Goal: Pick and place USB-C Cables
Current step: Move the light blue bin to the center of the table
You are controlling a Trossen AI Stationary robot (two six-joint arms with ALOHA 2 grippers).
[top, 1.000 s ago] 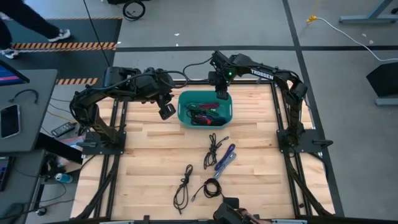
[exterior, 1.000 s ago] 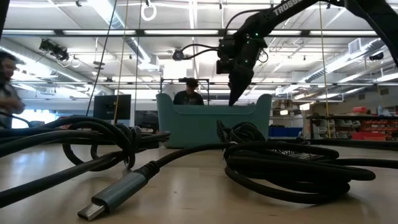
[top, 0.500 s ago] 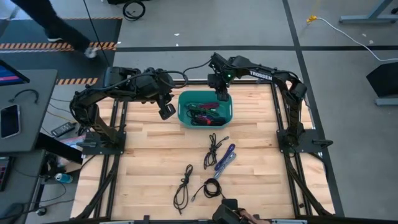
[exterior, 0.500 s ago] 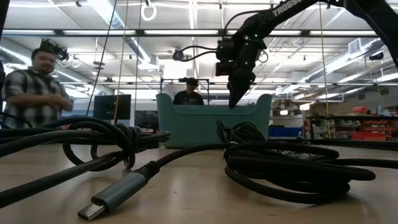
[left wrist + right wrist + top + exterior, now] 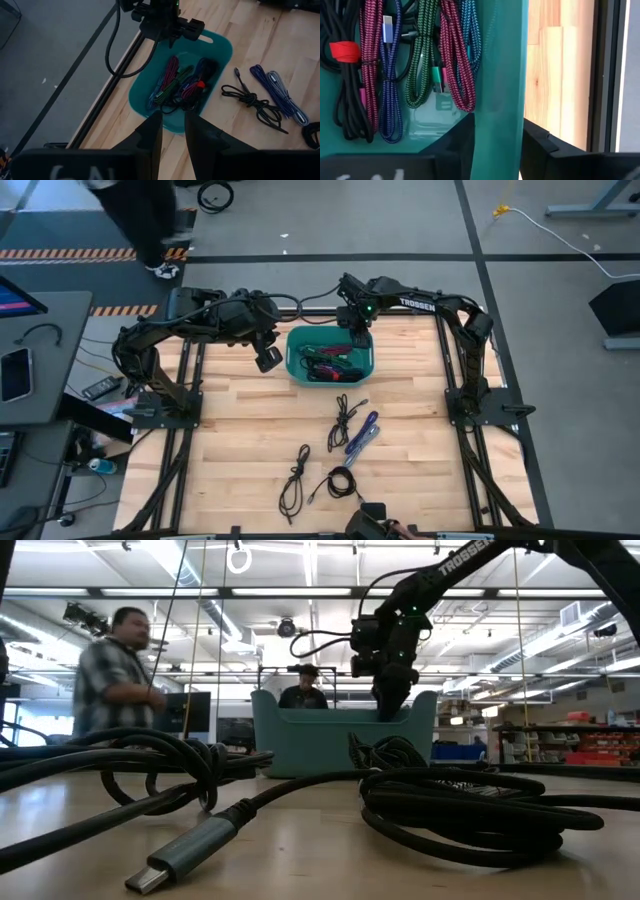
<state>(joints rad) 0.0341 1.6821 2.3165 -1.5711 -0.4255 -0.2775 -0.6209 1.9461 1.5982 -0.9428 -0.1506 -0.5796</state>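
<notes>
Right gripper (image 5: 357, 332) sits at the far rim of the teal bin (image 5: 296, 370), fingers parted with the bin's wall between them, holding nothing. Inside the bin lie bundled USB-C cables (image 5: 395, 70), magenta, green, blue and black. More cables (image 5: 345, 425) rest on the table nearer the front. Left gripper (image 5: 268, 360) hangs just beside the bin, fingers narrowly apart, empty.

The grey floor (image 5: 400, 220) carries dark lines and an orange-striped strip (image 5: 90, 253) (near a standing person (image 5: 115, 670)). Ceiling lights (image 5: 190, 570) run overhead; shelves (image 5: 580, 740) line the far side.
</notes>
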